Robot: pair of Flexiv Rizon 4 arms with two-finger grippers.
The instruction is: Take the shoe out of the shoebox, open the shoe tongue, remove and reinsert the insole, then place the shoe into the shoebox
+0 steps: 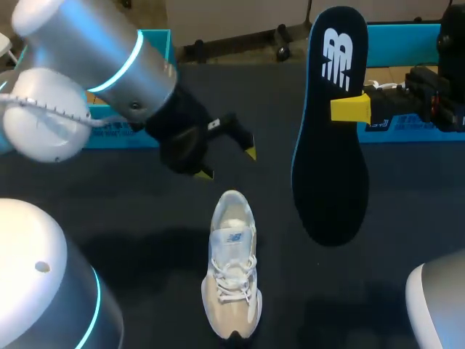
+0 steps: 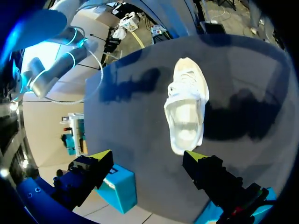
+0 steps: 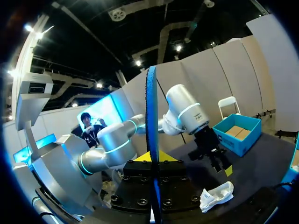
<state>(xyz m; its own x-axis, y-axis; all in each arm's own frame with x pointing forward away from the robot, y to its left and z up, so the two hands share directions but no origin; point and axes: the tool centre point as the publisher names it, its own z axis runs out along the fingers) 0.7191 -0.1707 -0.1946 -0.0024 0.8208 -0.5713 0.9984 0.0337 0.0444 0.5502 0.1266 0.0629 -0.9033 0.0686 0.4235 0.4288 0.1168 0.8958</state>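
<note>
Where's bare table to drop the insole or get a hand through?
Free: table between shoe and left arm; also right of the shoe, out to the right arm. Crowded: left gripper hangs open by the shoe's heel, the held insole hangs over the far right, left box and right box fill the back corners.

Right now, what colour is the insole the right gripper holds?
Black insole, white logo, blue edge; clearest in head view.

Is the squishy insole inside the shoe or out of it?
Out. The right pincer holds the insole up in the air, apart from the shoe, which sits on the table with an empty opening.
</note>
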